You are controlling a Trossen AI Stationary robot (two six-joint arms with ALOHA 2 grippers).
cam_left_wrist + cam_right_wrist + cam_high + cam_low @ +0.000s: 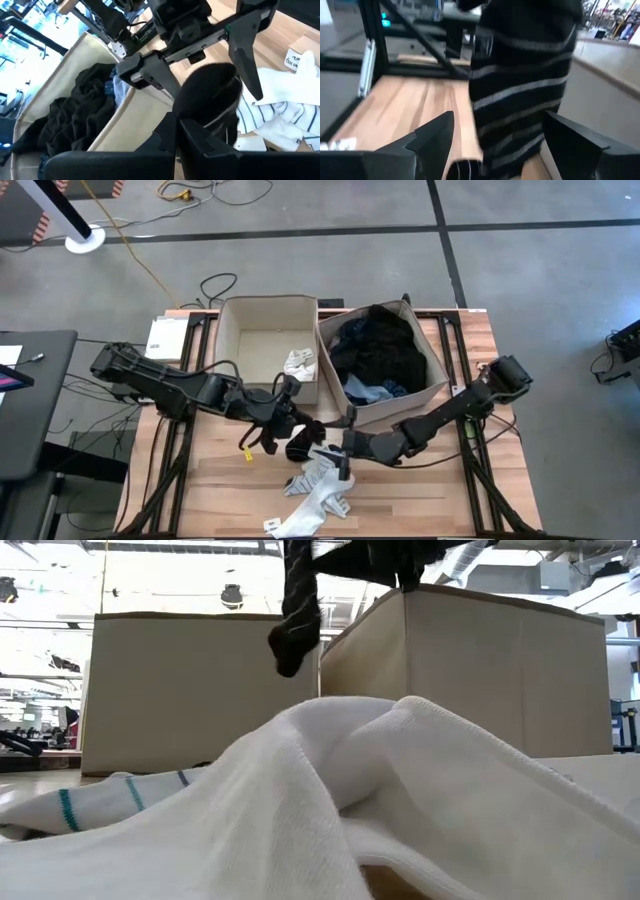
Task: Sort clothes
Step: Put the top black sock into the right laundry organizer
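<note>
Just below the frame's centre, the left gripper (283, 423) is pinching the limp, dark striped sock (300, 442) – best held near its cuff – while the right gripper (345, 455) is hanging spread open.

Two bins stood side by side at the table's far edge, my left bin (262, 330) holding one sock (301, 363), the right bin (425, 350) a heap of clothes (378, 348). Nearer, socks (318, 488) lay between my grippers.
</note>
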